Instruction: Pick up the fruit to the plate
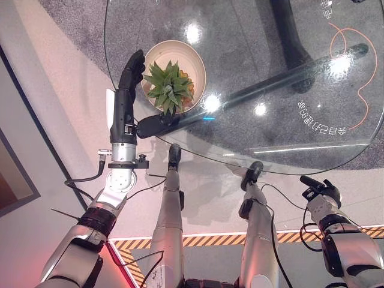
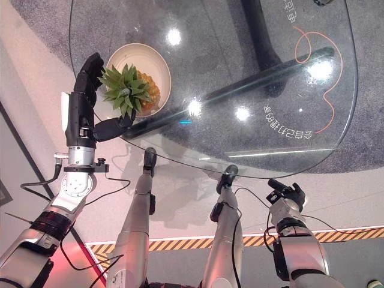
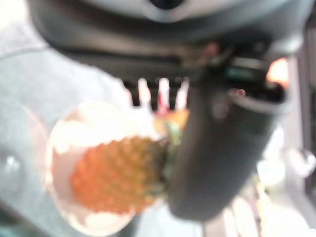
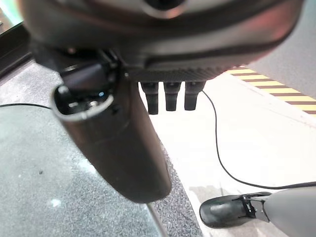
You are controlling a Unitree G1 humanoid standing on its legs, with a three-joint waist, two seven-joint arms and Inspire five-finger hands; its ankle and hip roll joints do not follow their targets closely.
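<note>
- The pineapple [image 1: 171,87] lies in the cream plate [image 1: 195,60] near the edge of the glass table [image 1: 270,78], leafy crown toward the left hand; placement appears complete.
- The left hand [image 1: 126,90] stands beside the plate. Its fingers [image 1: 133,69] are extended along the rim and its thumb [image 1: 153,125] reaches under the crown, spread wide, seemingly letting go rather than gripping.
- The right hand [image 2: 287,195] hangs idle off the table; fingers relaxed, holding nothing.
</note>
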